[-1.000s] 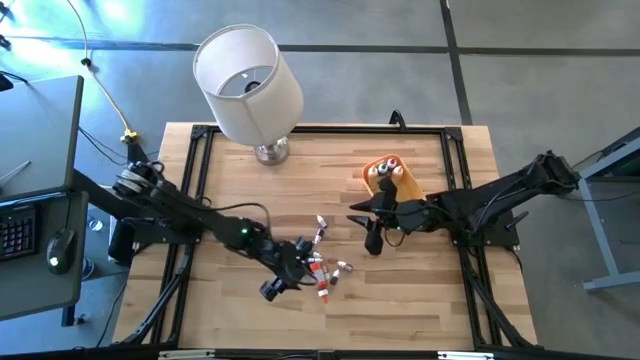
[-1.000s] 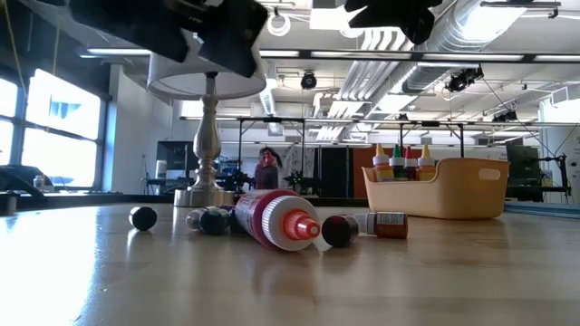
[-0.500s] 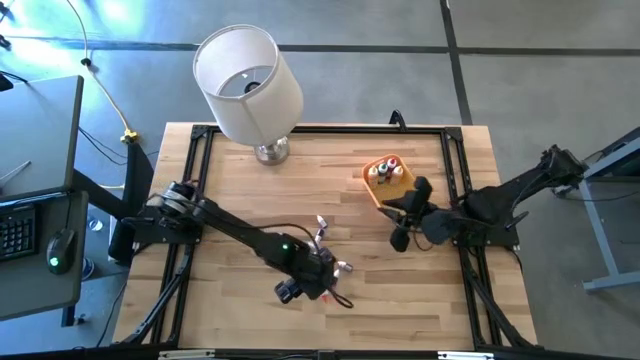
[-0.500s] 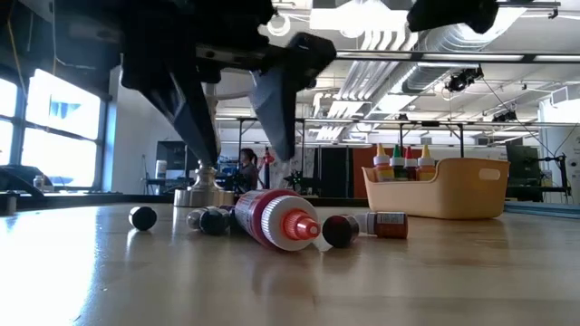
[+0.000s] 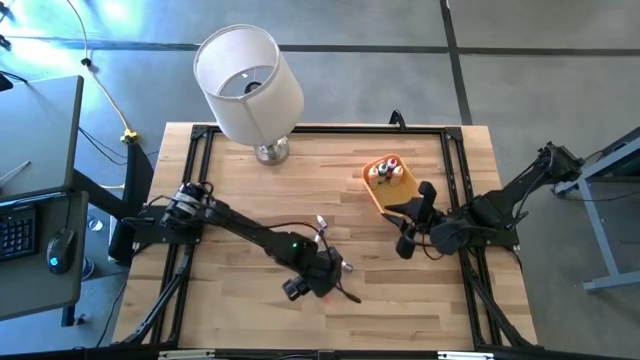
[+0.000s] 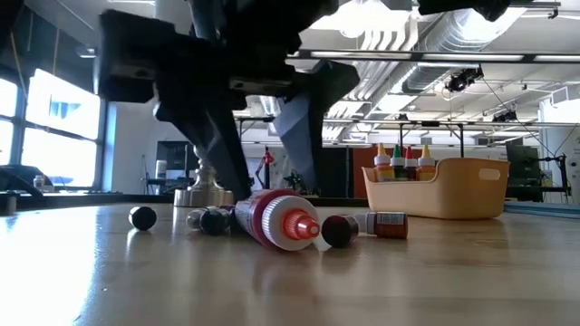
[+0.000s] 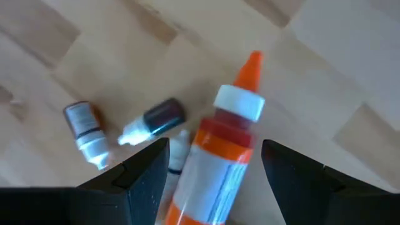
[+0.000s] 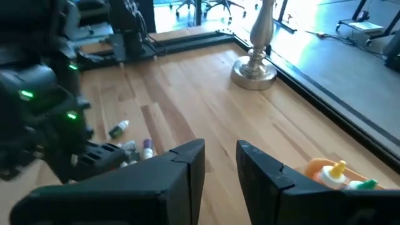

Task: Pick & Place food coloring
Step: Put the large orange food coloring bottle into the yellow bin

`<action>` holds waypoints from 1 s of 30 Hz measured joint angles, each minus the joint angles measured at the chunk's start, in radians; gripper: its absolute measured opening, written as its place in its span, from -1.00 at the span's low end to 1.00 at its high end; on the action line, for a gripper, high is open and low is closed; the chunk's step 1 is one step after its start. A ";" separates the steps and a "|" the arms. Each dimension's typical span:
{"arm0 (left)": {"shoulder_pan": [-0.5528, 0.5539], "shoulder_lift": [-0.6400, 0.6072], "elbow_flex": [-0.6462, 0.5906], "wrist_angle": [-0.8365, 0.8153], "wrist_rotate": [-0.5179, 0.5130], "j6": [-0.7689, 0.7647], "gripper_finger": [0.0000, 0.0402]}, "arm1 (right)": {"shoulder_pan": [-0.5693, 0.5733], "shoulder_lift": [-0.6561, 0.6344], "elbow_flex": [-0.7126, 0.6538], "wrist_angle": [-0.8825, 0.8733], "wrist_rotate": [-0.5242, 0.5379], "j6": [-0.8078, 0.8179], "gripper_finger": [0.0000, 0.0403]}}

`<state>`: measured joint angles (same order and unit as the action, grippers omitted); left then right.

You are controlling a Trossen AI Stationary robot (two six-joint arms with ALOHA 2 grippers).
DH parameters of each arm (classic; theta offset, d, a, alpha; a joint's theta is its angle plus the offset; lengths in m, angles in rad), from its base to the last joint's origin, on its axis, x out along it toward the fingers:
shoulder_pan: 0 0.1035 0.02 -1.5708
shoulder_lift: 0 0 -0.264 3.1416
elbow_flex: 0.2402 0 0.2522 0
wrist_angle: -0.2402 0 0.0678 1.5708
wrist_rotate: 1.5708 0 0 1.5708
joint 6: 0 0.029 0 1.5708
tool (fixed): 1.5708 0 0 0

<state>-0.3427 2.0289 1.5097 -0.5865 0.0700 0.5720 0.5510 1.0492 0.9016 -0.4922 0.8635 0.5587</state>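
Several food coloring bottles lie loose on their sides on the wooden table (image 5: 240, 200). The biggest, a red one with an orange tip (image 7: 228, 125) (image 6: 276, 217), lies nearest the front edge, with small ones (image 7: 156, 119) (image 7: 87, 131) beside it. My left gripper (image 5: 322, 282) (image 7: 215, 145) is open, pointing steeply down over the red bottle. Its fingers (image 6: 227, 154) stand on either side of the bottle without touching it. My right gripper (image 5: 398, 228) (image 8: 220, 156) hangs empty near the orange bowl (image 5: 382, 188), its fingers a narrow gap apart. More bottles (image 6: 403, 163) stand upright in the bowl.
A table lamp with a white shade (image 5: 248, 75) stands on its metal base (image 6: 204, 195) at the far left of the table. A black frame (image 5: 190, 180) runs along the table's edges. One small bottle (image 5: 320, 225) lies apart from the cluster. Bare wood lies between cluster and bowl.
My left gripper has moved toward the table's right edge and come down, tipping steeper, until its open fingers stand around the red bottle. My right gripper has drawn back toward the table's right edge. The bottles have stayed where they lay.
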 joint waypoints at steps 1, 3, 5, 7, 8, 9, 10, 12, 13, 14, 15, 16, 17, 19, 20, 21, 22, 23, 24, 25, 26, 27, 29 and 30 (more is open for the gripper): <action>0.006 0.006 0.002 0.006 0.001 0.000 0.24 | 0.000 0.000 0.000 0.003 0.000 0.000 -0.58; 0.014 0.015 0.001 -0.003 0.005 0.000 0.24 | 0.000 0.000 0.000 0.015 -0.003 -0.005 -0.58; 0.020 0.016 -0.003 -0.023 0.006 0.000 0.24 | 0.000 0.000 0.000 0.018 -0.004 -0.011 -0.58; 0.024 0.023 0.003 -0.007 0.008 0.000 0.24 | 0.000 0.000 0.000 0.020 -0.005 -0.016 -0.58; 0.024 0.028 0.003 -0.005 0.006 0.000 0.24 | 0.000 0.000 0.000 0.019 -0.005 -0.016 -0.58; 0.024 0.031 0.000 -0.016 0.003 0.000 0.24 | 0.000 0.000 0.000 0.019 -0.005 -0.016 -0.58; 0.024 0.031 -0.003 -0.021 0.000 0.000 0.24 | 0.000 0.000 0.000 0.019 -0.006 -0.016 -0.58; 0.024 0.034 0.000 0.002 -0.001 0.000 0.24 | 0.000 0.000 0.000 0.019 -0.006 -0.012 -0.58; 0.023 0.040 0.003 0.014 0.000 0.000 0.24 | 0.000 0.000 0.000 0.019 -0.007 -0.006 -0.58; 0.023 0.045 0.002 0.017 0.000 0.000 0.24 | 0.000 0.000 0.000 0.019 -0.008 -0.001 -0.58; 0.023 0.047 0.000 0.007 -0.001 0.000 0.24 | 0.000 0.000 0.000 0.019 -0.009 0.000 -0.58; 0.022 0.048 -0.003 0.000 -0.002 0.000 0.23 | 0.000 0.000 0.000 0.019 -0.010 0.001 -0.58; 0.022 0.048 -0.003 0.007 -0.003 0.000 0.21 | 0.000 0.000 0.000 0.019 -0.012 0.002 -0.58; 0.023 0.047 0.001 0.019 -0.008 0.000 0.15 | 0.000 0.000 0.000 0.019 -0.014 0.002 -0.58; 0.024 0.047 0.001 0.017 -0.008 0.000 0.11 | 0.000 0.000 0.000 0.019 -0.017 0.002 -0.58; 0.026 0.047 0.001 0.016 -0.009 0.000 0.06 | 0.000 0.000 0.000 0.019 -0.021 0.002 -0.58; 0.029 0.047 0.000 0.017 -0.009 0.000 0.00 | 0.000 0.000 0.000 0.019 -0.026 0.002 -0.58; 0.029 0.047 0.000 0.018 -0.010 -0.002 -0.05 | 0.000 0.000 0.000 0.018 -0.030 0.002 -0.58; 0.029 0.047 0.000 0.019 -0.013 -0.007 -0.11 | 0.000 0.000 0.000 0.018 -0.034 0.002 -0.58; 0.029 0.047 0.000 0.019 -0.025 -0.014 -0.17 | 0.000 0.000 0.000 0.018 -0.036 0.002 -0.58; 0.029 0.047 0.000 0.020 -0.038 -0.024 -0.23 | 0.000 0.000 0.000 0.018 -0.035 0.002 -0.58; 0.029 0.046 0.000 0.022 -0.054 -0.027 -0.29 | 0.000 0.000 0.000 0.018 -0.036 0.002 -0.58; 0.029 0.046 0.000 0.029 -0.100 -0.027 -0.39 | 0.000 0.000 0.000 0.018 -0.036 0.002 -0.58; 0.029 0.046 0.000 0.036 -0.130 -0.028 -0.43 | 0.000 0.000 0.000 0.018 -0.036 0.002 -0.58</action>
<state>-0.3141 2.0754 1.5101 -0.5504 -0.0597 0.5444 0.5510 1.0492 0.9016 -0.4740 0.8277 0.5603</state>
